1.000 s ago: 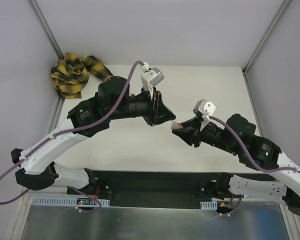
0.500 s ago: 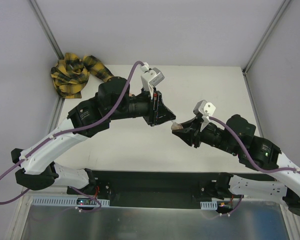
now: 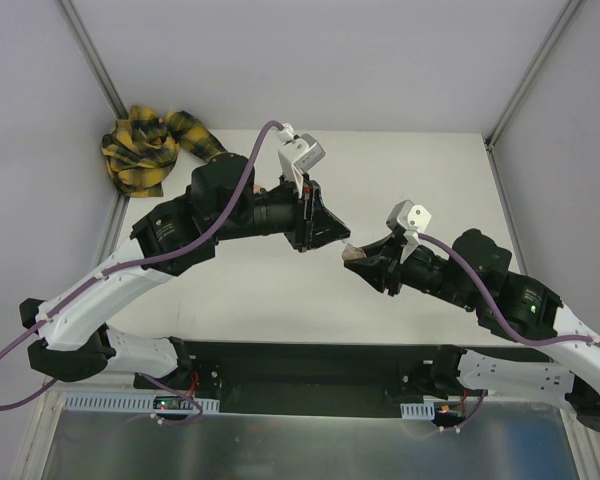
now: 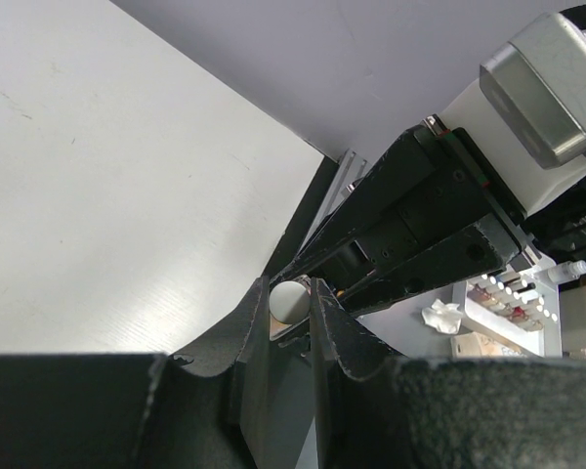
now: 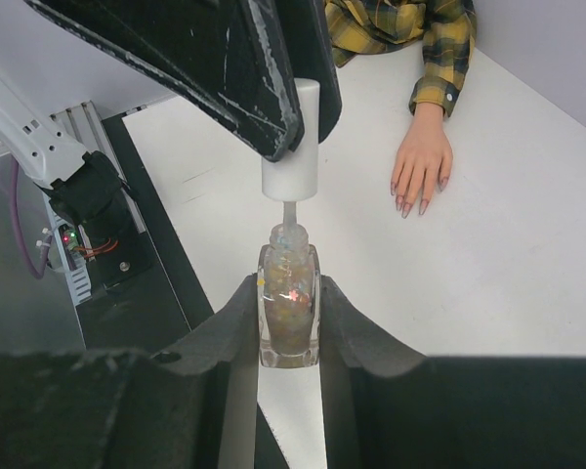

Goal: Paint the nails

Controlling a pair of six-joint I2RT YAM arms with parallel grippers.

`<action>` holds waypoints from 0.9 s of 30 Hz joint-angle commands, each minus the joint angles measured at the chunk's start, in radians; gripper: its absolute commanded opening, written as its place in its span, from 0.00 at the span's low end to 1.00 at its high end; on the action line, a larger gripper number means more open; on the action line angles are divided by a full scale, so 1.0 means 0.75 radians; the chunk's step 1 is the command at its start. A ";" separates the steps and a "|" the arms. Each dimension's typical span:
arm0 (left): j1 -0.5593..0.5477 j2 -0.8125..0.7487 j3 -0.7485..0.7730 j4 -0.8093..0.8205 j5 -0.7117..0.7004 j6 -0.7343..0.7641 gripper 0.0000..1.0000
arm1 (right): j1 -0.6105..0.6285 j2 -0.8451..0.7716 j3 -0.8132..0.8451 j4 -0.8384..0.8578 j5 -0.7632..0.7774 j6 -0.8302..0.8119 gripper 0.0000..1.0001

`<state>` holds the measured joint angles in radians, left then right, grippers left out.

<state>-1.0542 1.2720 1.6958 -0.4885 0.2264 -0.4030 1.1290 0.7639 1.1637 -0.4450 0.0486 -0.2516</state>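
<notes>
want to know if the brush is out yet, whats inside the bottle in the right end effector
The clear bottle shows speckled, glittery polish, and the thin stem under the white cap runs down into its neck. The brush tip is hidden inside.

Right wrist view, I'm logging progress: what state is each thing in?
bottle: upright, uncapped, clamped in right gripper.
cap: lifted off, pinched by left gripper, brush stem entering bottle.
mannequin hand: palm down on table, untouched.
nails: pinkish, no brush near.
</notes>
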 commanded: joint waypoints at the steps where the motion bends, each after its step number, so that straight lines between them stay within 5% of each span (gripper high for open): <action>1: -0.006 -0.045 0.034 0.066 0.003 0.018 0.00 | -0.002 -0.016 0.005 0.088 -0.008 0.000 0.00; 27: -0.006 -0.062 0.030 0.077 -0.026 0.036 0.00 | 0.000 -0.020 0.015 0.084 -0.018 -0.002 0.00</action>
<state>-1.0542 1.2594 1.6958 -0.4755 0.2249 -0.4000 1.1290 0.7639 1.1633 -0.4450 0.0444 -0.2516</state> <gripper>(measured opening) 0.167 0.269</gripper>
